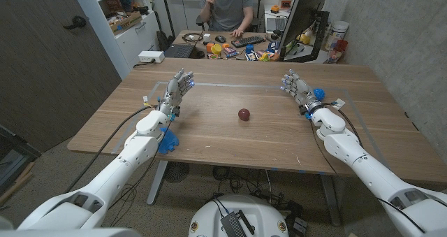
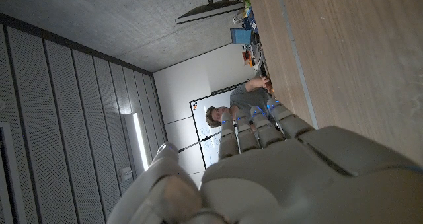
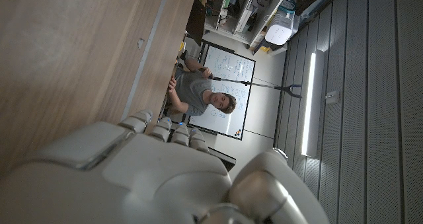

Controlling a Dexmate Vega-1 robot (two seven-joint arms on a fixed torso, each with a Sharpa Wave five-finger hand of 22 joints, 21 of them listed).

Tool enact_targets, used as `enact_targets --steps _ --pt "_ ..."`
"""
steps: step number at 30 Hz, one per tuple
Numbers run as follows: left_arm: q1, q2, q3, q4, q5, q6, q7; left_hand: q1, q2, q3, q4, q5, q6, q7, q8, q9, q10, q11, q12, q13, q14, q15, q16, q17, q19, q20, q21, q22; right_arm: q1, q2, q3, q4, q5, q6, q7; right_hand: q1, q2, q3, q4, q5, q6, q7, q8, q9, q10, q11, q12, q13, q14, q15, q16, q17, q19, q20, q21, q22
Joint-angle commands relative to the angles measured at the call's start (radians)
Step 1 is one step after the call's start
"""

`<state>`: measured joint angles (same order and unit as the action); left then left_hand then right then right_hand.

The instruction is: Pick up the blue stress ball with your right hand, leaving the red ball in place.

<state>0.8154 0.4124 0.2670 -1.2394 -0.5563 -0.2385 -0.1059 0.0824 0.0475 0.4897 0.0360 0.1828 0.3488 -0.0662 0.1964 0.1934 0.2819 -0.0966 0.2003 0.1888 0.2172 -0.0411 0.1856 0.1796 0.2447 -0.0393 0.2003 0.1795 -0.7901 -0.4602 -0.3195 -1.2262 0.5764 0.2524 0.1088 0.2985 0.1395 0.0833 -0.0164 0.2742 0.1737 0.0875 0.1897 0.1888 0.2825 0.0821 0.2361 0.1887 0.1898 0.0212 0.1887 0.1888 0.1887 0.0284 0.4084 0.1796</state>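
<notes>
The table [image 1: 209,135] was a broad slab of pale brown wood with a fine straight grain and thin taped lines marking a rectangle on its top. The red ball [image 1: 243,115] was small, round and dark red with a dull sheen, sitting alone near the middle of the wood.

Both hands were of smooth pale grey moulded plastic, with rounded shells over the backs and blue-lit tips on the fingers. The right hand [image 1: 296,87] stood over the table's far right part, its fingers spread apart and pointing away from the robot, with nothing in its grasp. A small blue shape [image 1: 318,93] showed just beside that hand on its outer side, touching or nearly touching the wrist; this was the blue stress ball. The red ball lay well apart from the right hand, to its inner side and a little nearer the robot.

The left hand [image 1: 179,85] stood likewise over the far left part, fingers apart and level, holding nothing. The red ball lay between the two hands, somewhat closer to the robot than either.

In the right wrist view the back of the right hand [image 3: 145,178] showed as a glossy rounded shell with the wood grain beyond it. A person [image 1: 227,3] in a grey shirt sat at a cluttered desk [image 1: 237,48] behind the table.
</notes>
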Motion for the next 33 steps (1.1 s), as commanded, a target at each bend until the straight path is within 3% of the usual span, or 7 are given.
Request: enact_targets --steps 1,11,18,22,26,31,33 --pt "-0.003 -0.251 -0.303 0.038 0.301 0.108 -0.187 0.008 0.001 0.007 -0.001 0.006 0.007 0.000 0.007 0.002 0.007 0.001 0.007 0.004 0.006 -0.075 0.005 0.003 0.005 -0.023 0.007 0.005 0.019 0.129 0.172 0.058 -0.183 -0.071 0.133 0.006 0.004 0.005 0.001 0.007 0.008 -0.003 0.004 0.004 0.010 0.000 0.001 0.005 0.006 -0.003 0.006 0.003 0.008 -0.001 0.005 0.003" --pt "-0.021 -0.398 -0.480 0.030 0.495 0.133 -0.305 0.006 0.001 0.007 -0.002 0.006 0.006 0.001 0.006 0.002 0.008 0.003 0.007 0.004 0.005 -0.076 0.005 0.003 0.006 -0.024 0.007 0.005 0.043 0.137 0.272 0.030 -0.369 -0.049 0.168 0.007 0.004 0.006 0.000 0.007 0.002 -0.002 0.002 0.004 0.004 0.001 -0.002 0.005 -0.004 0.001 0.003 0.003 0.003 0.002 -0.001 0.003" --pt "-0.029 -0.454 -0.550 0.017 0.573 0.140 -0.351 0.005 0.002 0.007 -0.002 0.006 0.008 0.003 0.007 0.002 0.009 0.001 0.007 0.004 0.005 -0.076 0.005 0.003 0.006 -0.024 0.007 0.005 0.077 0.099 0.323 0.039 -0.491 -0.016 0.152 0.016 0.004 0.009 -0.007 0.009 -0.001 -0.008 0.003 0.004 -0.004 -0.003 -0.005 0.005 -0.015 0.000 -0.001 0.001 -0.006 0.002 -0.009 0.003" --pt "-0.033 -0.474 -0.576 0.008 0.606 0.147 -0.367 0.005 0.002 0.008 -0.002 0.006 0.008 0.003 0.007 0.002 0.009 0.001 0.007 0.004 0.004 -0.074 0.004 0.003 0.005 -0.024 0.007 0.005 0.108 0.073 0.330 0.088 -0.569 0.036 0.135 0.029 0.003 0.013 -0.016 0.011 0.008 -0.017 0.008 0.003 -0.007 -0.006 -0.006 0.005 -0.025 -0.002 -0.004 0.000 -0.014 0.000 -0.016 0.003" --pt "-0.039 -0.487 -0.594 0.002 0.632 0.154 -0.382 0.004 0.002 0.008 -0.002 0.006 0.009 0.005 0.007 0.002 0.009 0.001 0.007 0.004 0.004 -0.074 0.005 0.003 0.005 -0.024 0.007 0.005 0.154 0.032 0.313 0.167 -0.697 0.137 0.062 0.056 -0.006 0.019 -0.038 0.017 0.020 -0.032 0.015 0.003 -0.016 -0.017 -0.010 0.005 -0.036 -0.012 -0.006 -0.003 -0.018 -0.006 -0.025 0.002" --pt "-0.043 -0.502 -0.614 -0.005 0.652 0.155 -0.392 0.004 0.002 0.008 -0.003 0.006 0.008 0.004 0.007 0.002 0.011 0.001 0.007 0.004 0.004 -0.074 0.004 0.003 0.005 -0.024 0.007 0.005 0.173 -0.022 0.280 0.215 -0.856 0.186 -0.035 0.102 -0.026 0.027 -0.075 0.032 0.039 -0.047 0.022 0.002 -0.011 -0.029 -0.009 0.004 -0.032 -0.041 -0.002 -0.006 -0.005 -0.028 -0.032 0.001" --pt "-0.044 -0.506 -0.619 -0.007 0.660 0.156 -0.396 0.003 0.002 0.008 -0.003 0.006 0.008 0.004 0.007 0.002 0.011 0.003 0.007 0.004 0.003 -0.074 0.004 0.003 0.005 -0.024 0.007 0.005 0.178 -0.038 0.268 0.231 -0.891 0.180 -0.041 0.152 -0.045 0.032 -0.113 0.054 0.041 -0.046 0.020 0.002 -0.006 -0.026 -0.008 0.004 -0.002 -0.057 0.007 -0.007 0.079 -0.024 -0.016 -0.001"
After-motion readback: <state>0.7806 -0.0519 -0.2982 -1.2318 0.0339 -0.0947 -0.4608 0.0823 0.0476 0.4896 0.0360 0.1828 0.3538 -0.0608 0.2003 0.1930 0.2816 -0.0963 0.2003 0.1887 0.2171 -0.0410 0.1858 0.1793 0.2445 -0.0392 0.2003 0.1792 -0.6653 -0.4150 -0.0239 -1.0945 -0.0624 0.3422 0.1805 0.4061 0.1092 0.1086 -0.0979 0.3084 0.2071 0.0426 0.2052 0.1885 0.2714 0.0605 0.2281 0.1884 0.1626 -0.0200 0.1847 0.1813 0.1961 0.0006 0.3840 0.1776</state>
